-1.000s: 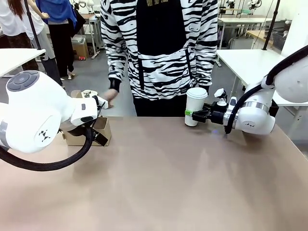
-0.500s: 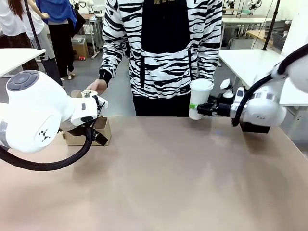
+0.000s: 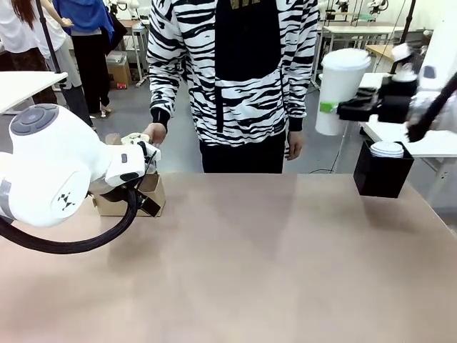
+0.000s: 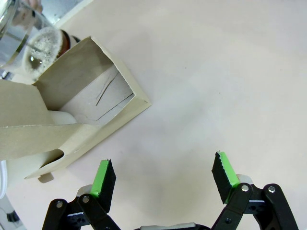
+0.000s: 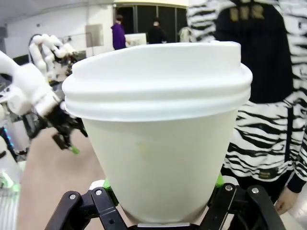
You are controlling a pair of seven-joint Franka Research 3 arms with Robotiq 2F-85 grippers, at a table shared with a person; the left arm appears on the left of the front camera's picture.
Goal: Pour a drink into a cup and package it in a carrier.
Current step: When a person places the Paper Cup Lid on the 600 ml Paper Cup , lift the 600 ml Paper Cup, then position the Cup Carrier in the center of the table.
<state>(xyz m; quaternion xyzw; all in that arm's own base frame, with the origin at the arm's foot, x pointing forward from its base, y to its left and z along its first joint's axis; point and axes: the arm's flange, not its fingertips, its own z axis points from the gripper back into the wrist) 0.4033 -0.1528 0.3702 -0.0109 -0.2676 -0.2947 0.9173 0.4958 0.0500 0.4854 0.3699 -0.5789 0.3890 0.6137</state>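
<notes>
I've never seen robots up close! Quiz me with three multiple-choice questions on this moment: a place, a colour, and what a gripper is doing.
1. The cup is: A on the floor; B up in the right gripper; C on a shelf.
2. The box on the table is: A black; B red; C blue.
3. The left gripper, beside the carrier, is: A shut on a spoon; B shut on a straw; C open and empty.
Answers: 1 B, green-padded fingers clamp it well above the table. 2 A, it reads plainly black. 3 C, its fingers stand wide apart with nothing between.
</notes>
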